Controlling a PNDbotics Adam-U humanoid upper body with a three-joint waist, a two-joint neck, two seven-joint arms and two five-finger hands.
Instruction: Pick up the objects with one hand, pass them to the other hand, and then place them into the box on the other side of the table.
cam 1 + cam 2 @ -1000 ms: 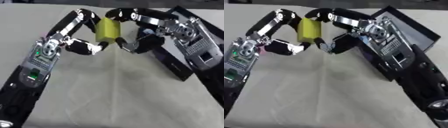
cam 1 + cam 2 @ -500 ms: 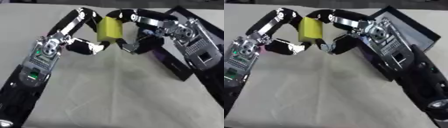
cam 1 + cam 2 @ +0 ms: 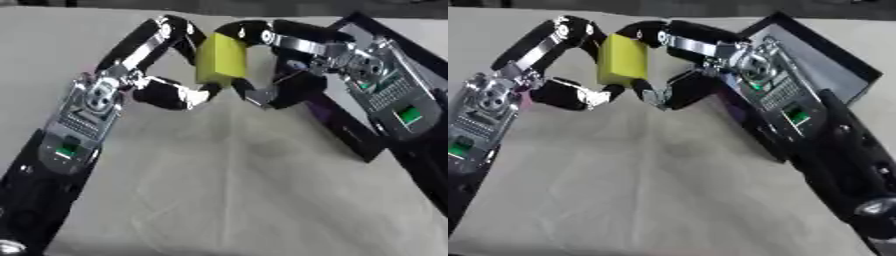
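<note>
The left robot hand [image 3: 166,75] has its fingers and thumb curled round a yellow block [image 3: 219,60], which it holds up above the pale bench [image 3: 227,190]. The right robot hand [image 3: 280,65] meets it there, fingers hooked over the block's top and thumb reaching in below, so both hands appear to grip it mid-handover. To do this well, I'd say the right should close fully before the left lets go, then the left should open straight outward without dragging the block. The black box [image 3: 833,65] sits just beside the right arm, at the bench's right side.
</note>
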